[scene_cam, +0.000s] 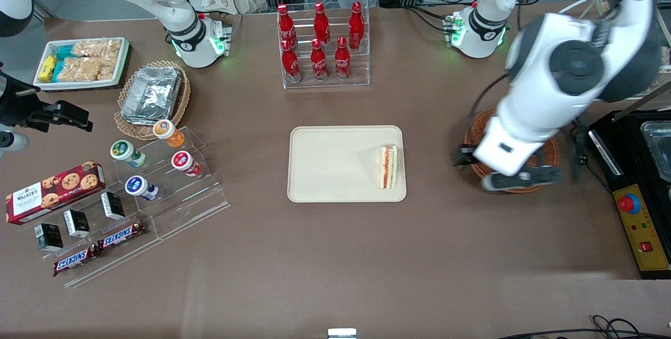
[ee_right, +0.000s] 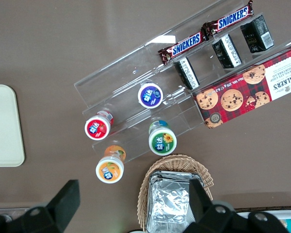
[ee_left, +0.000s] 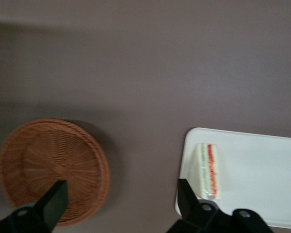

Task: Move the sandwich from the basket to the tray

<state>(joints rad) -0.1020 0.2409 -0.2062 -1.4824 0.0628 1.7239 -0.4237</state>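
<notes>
While your sandwich point(scene_cam: 388, 166) lies on the tray point(scene_cam: 335, 166), at the tray's edge toward the working arm, your gripper point(ee_left: 121, 201) hangs spread wide and empty above the table between the basket point(scene_cam: 545, 156) and that tray.

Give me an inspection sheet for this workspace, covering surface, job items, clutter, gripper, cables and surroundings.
Surface: brown table, no spills seen.
Job's things: sandwich lies on the tray, at its edge toward the working arm; basket holds nothing.
Clutter: cola bottles in a clear rack; yogurt cups, Snickers bars and cookie box around an acrylic stand; foil containers in a paler basket.
Gripper: gripper open, empty, above the table between basket and tray.
Cables: some at the table edges.
Surroundings: a person stands by the table.
</notes>
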